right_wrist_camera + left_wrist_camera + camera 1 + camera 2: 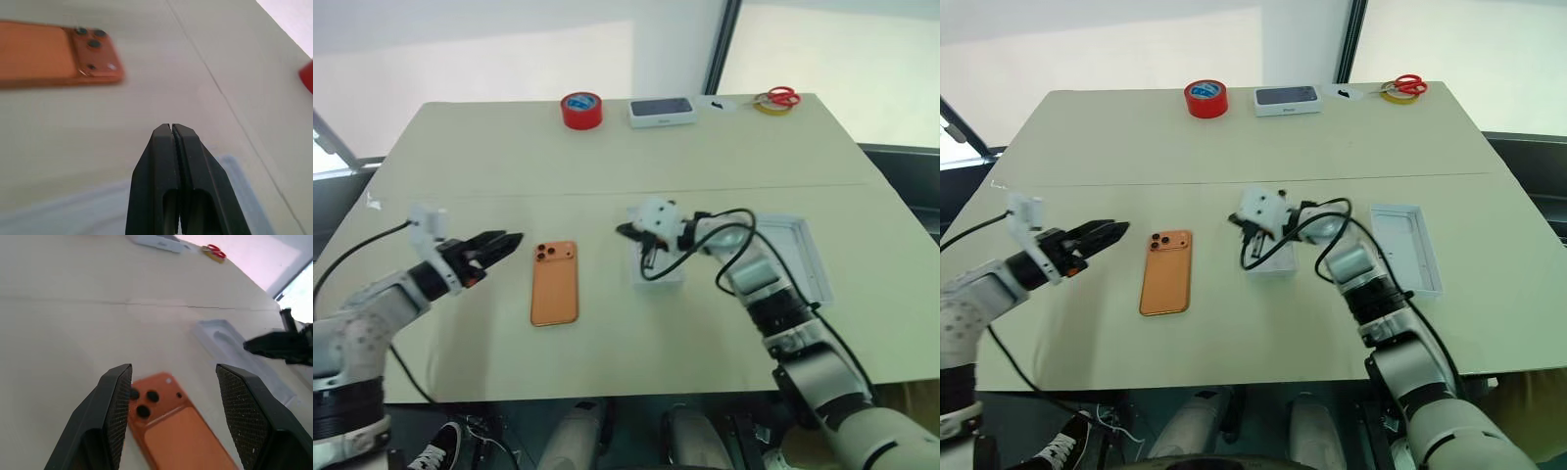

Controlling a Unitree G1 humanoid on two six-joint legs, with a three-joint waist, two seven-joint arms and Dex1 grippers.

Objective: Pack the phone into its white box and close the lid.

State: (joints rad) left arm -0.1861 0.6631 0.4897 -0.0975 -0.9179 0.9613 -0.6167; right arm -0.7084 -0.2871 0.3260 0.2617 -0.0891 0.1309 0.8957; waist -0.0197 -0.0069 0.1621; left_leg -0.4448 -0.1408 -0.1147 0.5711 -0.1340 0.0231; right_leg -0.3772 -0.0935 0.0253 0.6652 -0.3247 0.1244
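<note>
Matt, smooth pale-beige surface point(607, 166), crossed by 1 thin seam. Satin orange phone point(554, 283) lying on it, back smooth, 3 glossy dark lenses in a raised cluster. White box point(1268, 259) just beside the phone: matt card by the look. Left pincer point(171, 416): black fingers point(110, 426) of hard plastic, inner pads finely grained. Right pincer point(172, 128): same smooth matt black plastic.

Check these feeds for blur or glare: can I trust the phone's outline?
Left eye view: phone crisp, lighting even, no glare on it. Right wrist view: phone smeared along its length, edges soft; shut right pincer sharp. Left wrist view: phone slightly soft, bright window washout in the corner.
</note>
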